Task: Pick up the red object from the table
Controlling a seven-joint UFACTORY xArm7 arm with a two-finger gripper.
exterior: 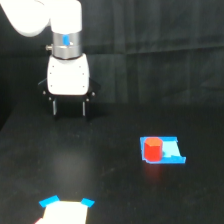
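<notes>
The red object [152,150] is a small stubby red-orange block standing on the black table [110,165], on the left end of a flat bright-blue patch [170,151], at the exterior view's right. My gripper [69,109] hangs from the white arm at the upper left, well away from the block and above the table. Its two dark fingers [54,107] stand apart with nothing between them, so it is open.
A pale patch edged with blue tape [65,209] lies at the bottom edge, left of centre. A dark curtain-like backdrop [160,30] closes off the rear of the table.
</notes>
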